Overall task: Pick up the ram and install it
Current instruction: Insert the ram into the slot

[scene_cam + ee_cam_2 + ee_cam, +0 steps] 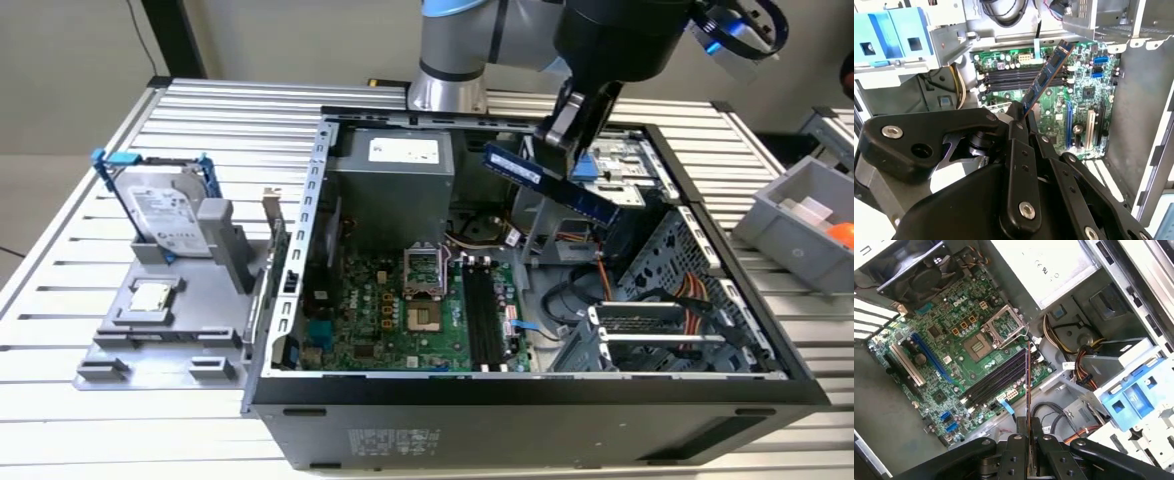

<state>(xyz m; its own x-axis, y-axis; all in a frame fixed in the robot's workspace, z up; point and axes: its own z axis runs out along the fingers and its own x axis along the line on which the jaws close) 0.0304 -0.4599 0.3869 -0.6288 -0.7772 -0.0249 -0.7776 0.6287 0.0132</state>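
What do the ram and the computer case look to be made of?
The ram, held in the gripper above the open case, looks like rigid circuit board: a thin, flat blue stick carrying black chips, seen in the second wrist view. The case appears to be sheet metal: dull grey bare walls inside, perforated panels, and dark outer sides, possibly painted.

Above the open computer case (534,400), the gripper (566,122) holds the ram (549,181) partway along its length, the jaws closed on it; the stick slants down toward the exterior view's right, above the motherboard (400,310). At the exterior view's left, a hard drive (163,212) in a blue frame stands upright on a grey holder (160,345), on the ribbed metal surface (80,440). A grey bin (801,225) sits at the exterior view's right.
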